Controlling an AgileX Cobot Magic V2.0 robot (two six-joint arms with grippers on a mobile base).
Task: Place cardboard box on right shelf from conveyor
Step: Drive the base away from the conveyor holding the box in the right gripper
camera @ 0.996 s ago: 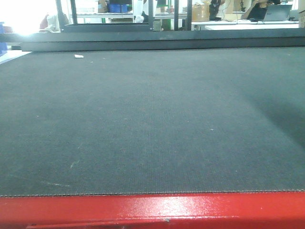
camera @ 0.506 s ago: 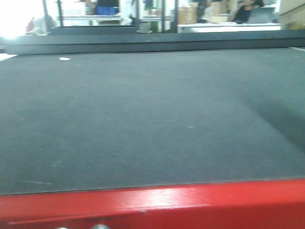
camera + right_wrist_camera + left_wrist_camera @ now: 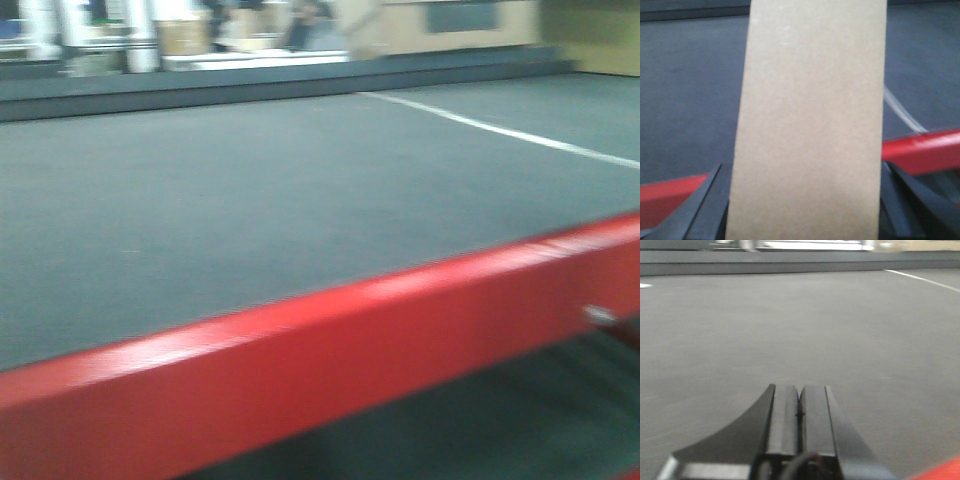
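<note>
The cardboard box [image 3: 810, 120] is tan and plain and fills the middle of the right wrist view. My right gripper [image 3: 807, 205] is shut on it, a dark finger showing at each side of the box. Behind the box run the conveyor's red frame [image 3: 920, 150] and its dark belt [image 3: 690, 90]. In the front view the conveyor belt [image 3: 250, 200] stretches away behind the slanting red frame [image 3: 330, 350]; neither the box nor an arm shows there. My left gripper [image 3: 800, 390] is shut and holds nothing, low over the belt [image 3: 790, 315]. The right shelf is out of view.
A white line [image 3: 500, 130] crosses the belt at the right. Blurred tables and a brown carton [image 3: 185, 35] stand beyond the conveyor's far edge. A beige panel [image 3: 400, 25] rises at the back right. Below the red frame lies a dark lower level [image 3: 500, 420].
The front view has swung to the right and blurred: the red frame now slants up to the right, the background has slid left, and the white line has come into sight.
</note>
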